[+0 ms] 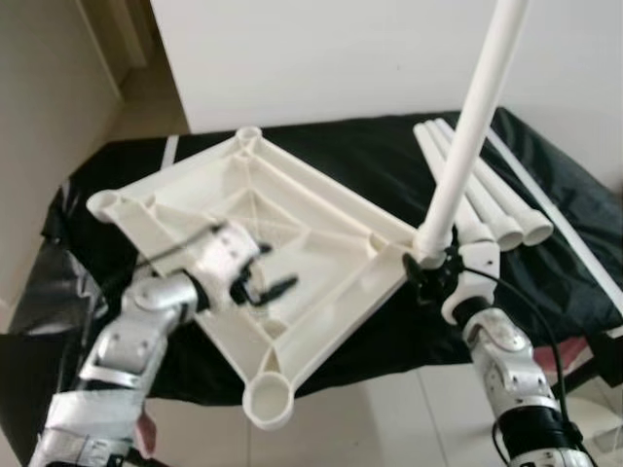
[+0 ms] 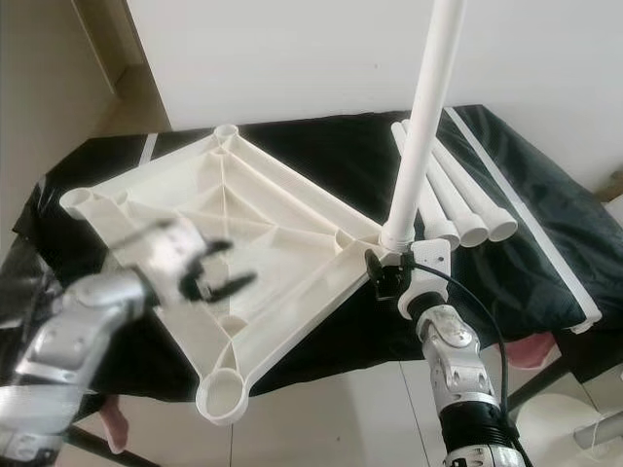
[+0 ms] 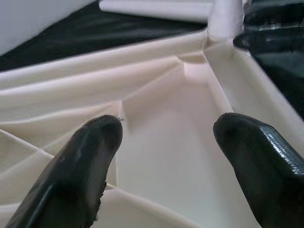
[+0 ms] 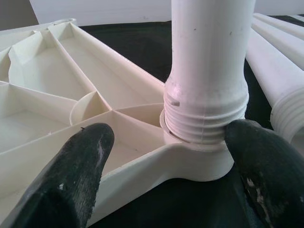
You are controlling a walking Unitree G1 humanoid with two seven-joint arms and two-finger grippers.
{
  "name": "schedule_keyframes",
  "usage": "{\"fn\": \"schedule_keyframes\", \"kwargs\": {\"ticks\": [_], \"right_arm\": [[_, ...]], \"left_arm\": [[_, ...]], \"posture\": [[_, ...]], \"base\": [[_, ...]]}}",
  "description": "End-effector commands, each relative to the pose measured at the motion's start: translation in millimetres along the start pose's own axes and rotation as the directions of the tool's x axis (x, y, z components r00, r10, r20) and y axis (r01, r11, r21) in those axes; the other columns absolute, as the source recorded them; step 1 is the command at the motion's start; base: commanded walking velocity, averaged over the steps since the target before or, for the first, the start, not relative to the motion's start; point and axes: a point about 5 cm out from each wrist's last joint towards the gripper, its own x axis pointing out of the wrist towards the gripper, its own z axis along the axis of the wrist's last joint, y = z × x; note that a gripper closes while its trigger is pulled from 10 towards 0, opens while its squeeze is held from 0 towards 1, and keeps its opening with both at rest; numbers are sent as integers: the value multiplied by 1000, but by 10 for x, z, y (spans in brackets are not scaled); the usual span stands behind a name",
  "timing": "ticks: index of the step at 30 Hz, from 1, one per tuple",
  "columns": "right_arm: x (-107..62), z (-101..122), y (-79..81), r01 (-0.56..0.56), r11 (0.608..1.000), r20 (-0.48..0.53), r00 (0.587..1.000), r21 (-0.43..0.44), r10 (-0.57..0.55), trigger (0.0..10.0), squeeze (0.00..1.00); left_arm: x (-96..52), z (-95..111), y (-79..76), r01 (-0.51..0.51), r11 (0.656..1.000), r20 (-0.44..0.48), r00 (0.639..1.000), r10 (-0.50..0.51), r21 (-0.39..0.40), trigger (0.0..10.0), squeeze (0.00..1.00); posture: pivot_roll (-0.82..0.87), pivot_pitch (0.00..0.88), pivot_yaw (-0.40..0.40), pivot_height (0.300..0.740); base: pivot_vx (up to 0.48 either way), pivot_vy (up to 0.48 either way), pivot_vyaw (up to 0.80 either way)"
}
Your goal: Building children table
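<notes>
White walls stand behind a black cloth [image 1: 370, 156] in the middle of the frame. On it lies the white table panel [image 1: 292, 233], underside up. Centre right, one white leg [image 1: 467, 136] stands upright in a corner socket; the right hand [image 1: 428, 277] is spread open around its threaded base. The left hand [image 1: 255, 282] hovers open over the ribs. Three spare legs [image 1: 487, 209] lie at the upper right.

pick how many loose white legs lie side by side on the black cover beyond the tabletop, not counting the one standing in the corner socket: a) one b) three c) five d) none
b) Three loose legs lie side by side on the black cover, while a fourth leg stands in the corner socket of the upturned tabletop at the right pincer.
</notes>
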Motion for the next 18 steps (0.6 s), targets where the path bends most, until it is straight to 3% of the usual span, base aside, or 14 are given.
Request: {"fn": "schedule_keyframes", "kwargs": {"ticks": [1, 7, 8, 11, 18], "right_arm": [[-37, -35, -7, 2, 1000, -5, 1000, 16, -2, 10000, 0], [-82, -59, -12, 0, 1000, -11, 1000, 19, 0, 10000, 0], [-116, -85, -13, -12, 1000, -21, 1000, 16, 12, 10000, 0], [-123, -99, -17, -20, 1000, -31, 999, 10, 20, 10000, 0], [-88, -72, 9, -30, 1000, -21, 999, 8, 31, 10000, 0]], "left_arm": [[-61, -44, 14, -27, 1000, -13, 1000, 26, -3, 10000, 0], [-128, -113, 9, 20, 1000, -53, 998, -19, 7, 10000, 0], [-227, -188, -20, 103, 995, -107, 989, -104, -15, 10000, 0], [-284, -237, -53, 161, 987, -150, 975, -162, -16, 10000, 0], [-343, -360, -109, 217, 976, -239, 947, -213, -12, 10000, 0]], "posture": [[-38, 1, 12, 740], [-39, 0, 9, 740], [-38, 0, 8, 740], [-38, 0, 6, 740], [-36, 0, 4, 740]], "base": [[0, 0, 0], [0, 0, 0], [0, 0, 0], [0, 0, 0], [0, 0, 0]]}}
